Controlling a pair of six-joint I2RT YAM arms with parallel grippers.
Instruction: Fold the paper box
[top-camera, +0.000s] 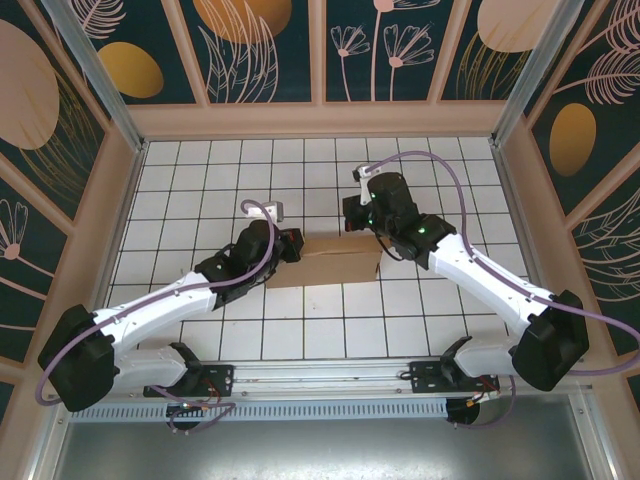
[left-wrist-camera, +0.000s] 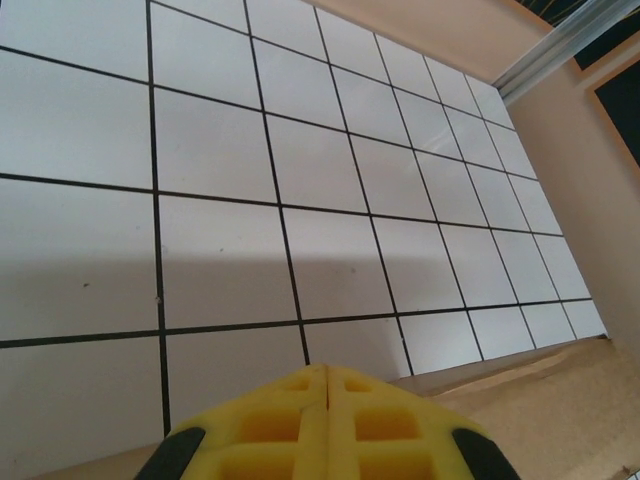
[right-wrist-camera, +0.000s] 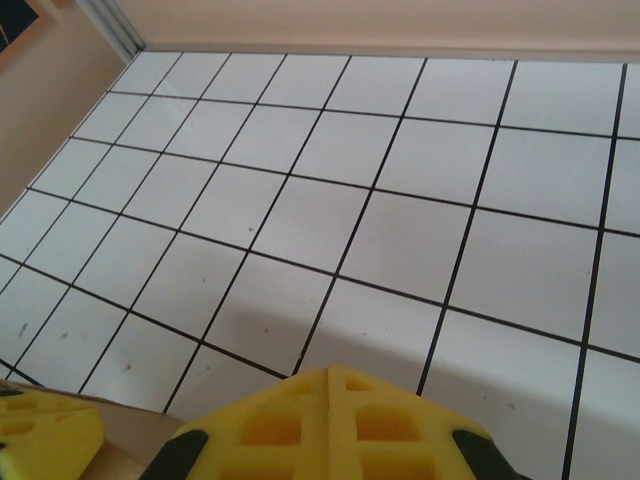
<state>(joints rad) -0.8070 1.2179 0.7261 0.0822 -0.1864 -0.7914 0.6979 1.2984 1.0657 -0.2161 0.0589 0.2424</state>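
- Paper box (top-camera: 325, 262) is standing as a raised brown cardboard box near the middle of the tiled table (top-camera: 330, 330), between the two wrists.
- Nearest the camera, a metal rail (top-camera: 330, 372) is running along the table's front edge, carrying both arm bases.
- From there the left arm (top-camera: 160, 305) is reaching up and right, and the right arm (top-camera: 490, 280) is reaching up and left; purple cables (top-camera: 455, 185) are looping along both.
- Left gripper (top-camera: 288, 243) is sitting over the cardboard's left end and hiding it from above; in its wrist view the yellow fingers of the left gripper (left-wrist-camera: 328, 378) are pressed together, with nothing showing between them.
- Just past those fingers, a cardboard edge (left-wrist-camera: 540, 400) is slanting across the lower right of that view.
- Right gripper (top-camera: 358, 222) is hanging at the cardboard's far right corner, covering it; in its own view the right gripper (right-wrist-camera: 328, 375) is showing its jaws pressed together too, with nothing seen between them.
- Beside it, cardboard (right-wrist-camera: 130, 430) is showing at the lower left, with a yellow moulded piece (right-wrist-camera: 40, 430) that I cannot identify.
- Beyond the fingers, white tiles with black grid lines are stretching away.
- Farthest off, a beige rim (top-camera: 320, 120) is bounding the table, with leaf-patterned panels (top-camera: 260, 50) rising behind.
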